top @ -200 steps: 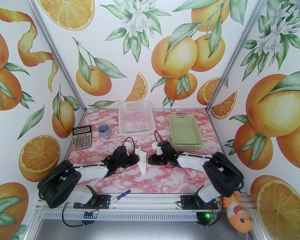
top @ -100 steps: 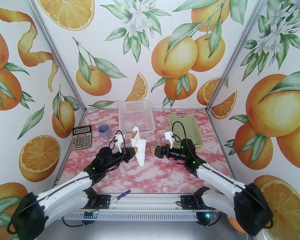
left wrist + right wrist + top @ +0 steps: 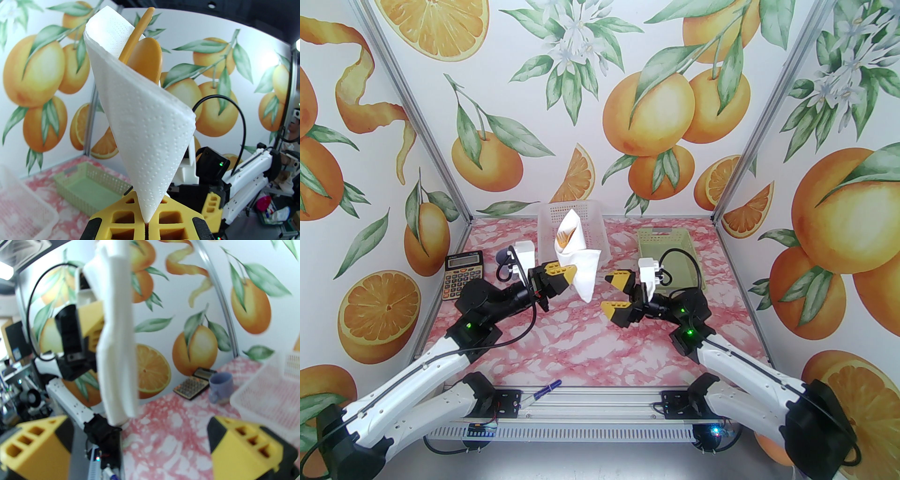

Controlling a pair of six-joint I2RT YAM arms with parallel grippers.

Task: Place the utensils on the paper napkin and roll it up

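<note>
Top view, left gripper [image 3: 571,272]: clamped on the lower part of the paper napkin [image 3: 577,262], which is held clear of the desk [image 3: 562,347] above its middle, in front of the white basket [image 3: 548,220] at the far edge.
Top view, utensils [image 3: 563,239]: orange-brown, inside the open top of the roll.
Top view, right gripper [image 3: 611,294]: jaws wide apart, empty, just right of the paper napkin, apart from it.
Left wrist view, paper napkin [image 3: 145,121]: a cone, its point pinched in the closed left gripper [image 3: 147,225]; the utensils [image 3: 146,54] stick out of the top.
Right wrist view, right gripper [image 3: 138,427]: fingers spread, nothing between them; the paper napkin [image 3: 117,345] hangs ahead, blurred; calculator [image 3: 191,385] and mug [image 3: 220,386] by the desk's left edge.
</note>
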